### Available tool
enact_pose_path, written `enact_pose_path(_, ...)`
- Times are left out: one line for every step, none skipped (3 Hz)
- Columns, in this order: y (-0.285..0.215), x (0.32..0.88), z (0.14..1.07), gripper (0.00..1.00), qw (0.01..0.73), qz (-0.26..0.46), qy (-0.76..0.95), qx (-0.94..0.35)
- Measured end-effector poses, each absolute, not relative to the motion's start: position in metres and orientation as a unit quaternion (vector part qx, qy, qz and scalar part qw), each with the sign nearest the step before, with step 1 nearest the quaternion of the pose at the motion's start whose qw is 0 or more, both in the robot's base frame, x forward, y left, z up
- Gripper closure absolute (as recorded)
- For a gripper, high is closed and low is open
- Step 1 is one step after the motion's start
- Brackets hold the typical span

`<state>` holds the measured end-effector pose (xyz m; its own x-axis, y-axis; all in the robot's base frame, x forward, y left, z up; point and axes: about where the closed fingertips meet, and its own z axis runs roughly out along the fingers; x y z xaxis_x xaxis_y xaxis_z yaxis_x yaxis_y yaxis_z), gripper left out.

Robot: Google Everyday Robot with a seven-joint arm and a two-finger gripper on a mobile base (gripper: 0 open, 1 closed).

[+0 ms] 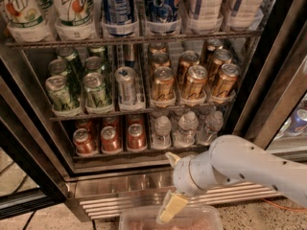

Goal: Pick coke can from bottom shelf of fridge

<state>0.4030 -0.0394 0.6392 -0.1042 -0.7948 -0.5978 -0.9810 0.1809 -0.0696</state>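
Three red coke cans stand in a row on the bottom shelf of the fridge: left, middle and right, with more red cans behind them. My gripper is in front of the steel base, below and to the right of the right can and clear of the shelf. One cream finger points down and a second fingertip points up towards the shelf edge. The fingers stand apart and hold nothing.
Small water bottles fill the right side of the bottom shelf. The rack above holds green cans, a silver can and gold-brown cans. A clear plastic tub sits below the gripper. The black door edge is at the right.
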Motion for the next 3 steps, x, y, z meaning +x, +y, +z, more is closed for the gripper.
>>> enact_pose_path(-0.021, 0.412, 0.620, 0.00, 0.286, 0.197, 0.718, -0.603)
enact_pose_path(-0.018, 0.410, 0.619, 0.00, 0.287, 0.195, 0.718, -0.604)
enact_pose_path(-0.002, 0.410, 0.604, 0.00, 0.319, 0.209, 0.713, -0.589)
